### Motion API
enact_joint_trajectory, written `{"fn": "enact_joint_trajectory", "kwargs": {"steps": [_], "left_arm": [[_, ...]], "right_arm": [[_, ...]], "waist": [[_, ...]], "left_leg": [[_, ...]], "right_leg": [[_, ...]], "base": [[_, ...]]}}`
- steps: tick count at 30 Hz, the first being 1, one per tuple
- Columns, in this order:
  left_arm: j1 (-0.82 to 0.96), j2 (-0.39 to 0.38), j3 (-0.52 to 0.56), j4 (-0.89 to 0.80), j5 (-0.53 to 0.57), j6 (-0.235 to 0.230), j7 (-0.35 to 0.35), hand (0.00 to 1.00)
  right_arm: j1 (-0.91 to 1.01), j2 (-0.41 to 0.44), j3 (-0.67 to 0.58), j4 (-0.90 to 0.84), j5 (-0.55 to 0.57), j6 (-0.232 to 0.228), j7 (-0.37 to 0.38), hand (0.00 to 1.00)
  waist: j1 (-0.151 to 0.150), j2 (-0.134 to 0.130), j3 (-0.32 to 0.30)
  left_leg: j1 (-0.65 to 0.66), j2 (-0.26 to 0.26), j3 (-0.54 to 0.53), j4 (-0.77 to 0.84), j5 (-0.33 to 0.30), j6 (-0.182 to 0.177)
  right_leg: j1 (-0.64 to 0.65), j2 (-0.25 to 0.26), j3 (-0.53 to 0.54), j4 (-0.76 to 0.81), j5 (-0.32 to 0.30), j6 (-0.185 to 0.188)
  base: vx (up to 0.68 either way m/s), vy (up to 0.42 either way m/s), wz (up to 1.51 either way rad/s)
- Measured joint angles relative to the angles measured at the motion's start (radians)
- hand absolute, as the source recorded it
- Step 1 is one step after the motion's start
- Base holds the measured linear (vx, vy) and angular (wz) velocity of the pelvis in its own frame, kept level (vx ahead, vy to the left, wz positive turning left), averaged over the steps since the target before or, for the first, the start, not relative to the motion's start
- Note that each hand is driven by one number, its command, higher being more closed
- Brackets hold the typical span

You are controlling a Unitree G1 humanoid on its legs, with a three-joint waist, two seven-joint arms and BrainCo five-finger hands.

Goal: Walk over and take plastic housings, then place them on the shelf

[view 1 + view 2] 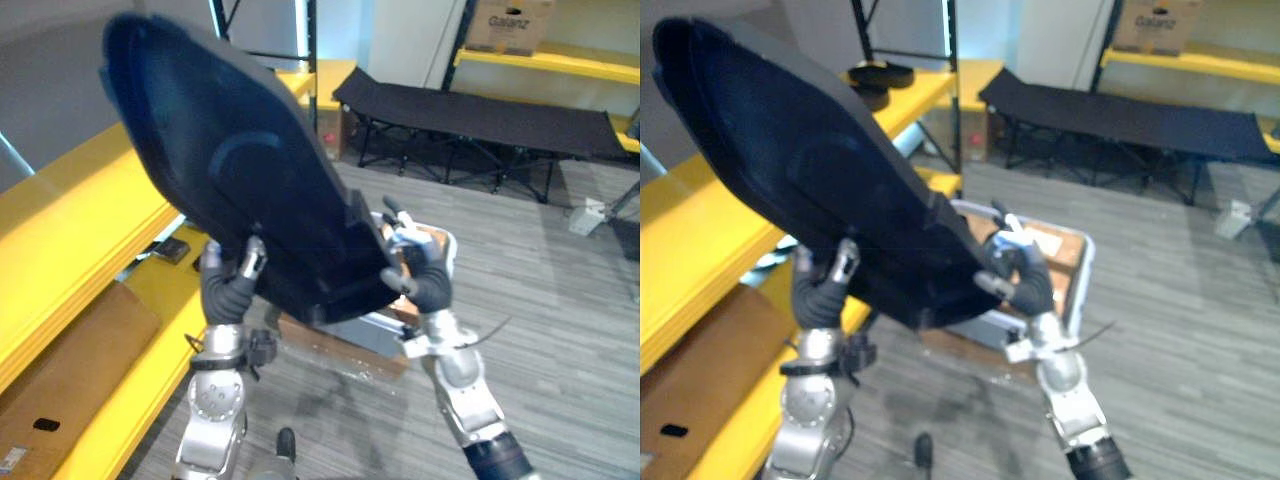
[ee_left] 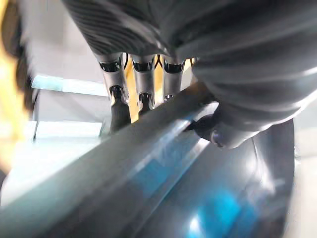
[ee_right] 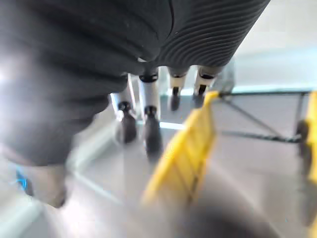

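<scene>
Carry step: left hand (image 1: 228, 290) alone pinches the big dark-blue curved plastic housing (image 1: 230, 160); next I'd ease it left onto the yellow shelf (image 1: 70, 215).

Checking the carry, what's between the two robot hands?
The plastic housing: its lower end spans from the left robot hand to the right robot hand, in the left eye view.

Bright, cool light is coming from behind the dark plastic housing (image 1: 230, 170), glinting blue-white along its glossy edge, leaving its broad face in shade and a soft shadow on the floor (image 1: 560, 340) beneath.
</scene>
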Motion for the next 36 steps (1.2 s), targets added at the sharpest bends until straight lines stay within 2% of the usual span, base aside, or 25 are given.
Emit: {"fn": "enact_joint_trajectory", "kwargs": {"steps": [2,4,5,9,11,15,17,19,21,24,27,31,34,36], "left_arm": [[0.017,0.003,0.094,0.000,0.008,0.000,0.066,1.00],[0.041,0.010,0.119,-0.003,0.038,0.000,0.095,1.00],[0.055,0.013,0.118,-0.010,0.048,0.000,0.104,1.00],[0.078,0.017,0.117,-0.017,0.071,0.000,0.106,1.00],[0.096,0.017,0.118,-0.017,0.070,0.000,0.109,1.00],[0.126,0.014,0.117,-0.016,0.063,0.000,0.110,1.00],[0.151,0.003,0.114,-0.014,0.052,-0.005,0.103,1.00],[0.179,-0.013,0.106,-0.002,0.011,-0.029,0.082,1.00],[0.221,-0.026,0.099,0.014,-0.052,-0.061,0.029,1.00],[0.243,-0.026,0.098,0.024,-0.064,-0.078,-0.009,1.00],[0.238,-0.021,0.096,0.025,-0.063,-0.083,-0.018,1.00],[0.236,-0.011,0.102,0.041,-0.055,-0.081,0.032,1.00],[0.226,-0.010,0.115,0.058,-0.036,-0.070,0.112,1.00],[0.230,-0.011,0.162,0.058,-0.004,-0.059,0.176,1.00]], "right_arm": [[0.039,0.000,-0.142,0.000,0.068,0.005,-0.011,0.00],[0.084,0.005,-0.231,0.001,0.111,0.013,-0.025,0.00],[0.110,0.012,-0.260,0.001,0.135,0.020,-0.023,0.00],[0.190,0.057,-0.286,0.013,0.185,0.050,-0.018,0.00],[0.220,0.073,-0.301,0.036,0.189,0.051,-0.022,0.00],[0.252,0.099,-0.308,0.123,0.179,0.069,-0.062,0.00],[0.266,0.109,-0.308,0.191,0.172,0.100,-0.075,0.00],[0.278,0.116,-0.308,0.257,0.170,0.129,-0.099,0.00],[0.300,0.130,-0.308,0.328,0.166,0.154,-0.127,0.00],[0.326,0.144,-0.308,0.340,0.167,0.154,-0.128,0.00],[0.324,0.144,-0.308,0.340,0.147,0.154,-0.126,0.00],[0.309,0.129,-0.306,0.340,0.143,0.155,-0.075,0.00],[0.254,0.095,-0.287,0.339,0.153,0.170,-0.015,0.00],[0.198,0.067,-0.223,0.339,0.149,0.183,0.010,0.00]], "waist": [[-0.009,0.000,0.000],[-0.012,0.000,0.000],[-0.025,0.001,0.000],[-0.048,0.007,0.002],[-0.066,0.010,0.003],[-0.088,0.016,0.004],[-0.088,0.018,0.005],[-0.088,0.020,0.006],[-0.087,0.021,0.006],[-0.087,0.022,0.006],[-0.088,0.021,0.006],[-0.086,0.022,0.006],[-0.065,0.022,0.006],[-0.053,0.023,0.005]], "left_leg": [[-0.001,0.000,0.008,0.000,-0.002,0.001],[0.001,0.001,0.022,0.000,-0.004,0.002],[0.001,0.002,0.029,0.000,-0.005,0.002],[0.009,0.012,0.071,0.001,-0.010,-0.004],[0.016,0.012,0.079,0.001,-0.014,-0.005],[0.017,0.018,0.081,0.000,-0.018,-0.011],[0.017,0.019,0.080,-0.001,-0.021,-0.013],[0.016,0.018,0.080,-0.001,-0.022,-0.013],[0.015,0.018,0.080,0.000,-0.022,-0.012],[0.014,0.018,0.079,0.000,-0.023,-0.012],[0.014,0.018,0.079,0.000,-0.023,-0.012],[0.015,0.018,0.078,0.000,-0.023,-0.012],[0.012,0.016,0.067,0.000,-0.022,-0.013],[-0.009,0.003,0.003,0.000,-0.015,-0.019]], "right_leg": [[-0.006,-0.002,0.007,0.001,0.000,0.000],[-0.014,-0.003,0.026,0.002,0.001,-0.001],[-0.019,-0.004,0.032,0.002,0.002,-0.001],[-0.042,-0.003,0.076,0.007,0.005,-0.002],[-0.041,-0.003,0.083,0.008,0.006,-0.002],[-0.042,0.001,0.085,0.007,0.004,-0.003],[-0.042,0.002,0.085,0.006,0.004,-0.004],[-0.042,0.002,0.086,0.005,0.003,-0.004],[-0.042,0.002,0.085,0.003,0.002,-0.005],[-0.042,0.003,0.085,0.003,0.001,-0.006],[-0.042,0.002,0.085,0.004,0.001,-0.006],[-0.041,0.002,0.084,0.005,0.002,-0.006],[-0.039,0.002,0.075,0.008,0.001,-0.005],[-0.023,0.000,0.018,0.009,-0.007,-0.004]], "base": [[0.01,0.006,-0.11],[0.01,0.011,-0.20],[0.02,0.008,-0.22],[0.01,0.000,-0.32],[0.02,-0.012,-0.18],[0.00,-0.005,-0.02],[0.00,0.000,0.00],[0.00,0.000,0.00],[0.00,0.000,0.00],[0.00,0.000,0.00],[0.00,0.000,0.00],[0.00,0.000,0.00],[-0.01,0.004,0.11],[-0.01,-0.011,0.60]]}}
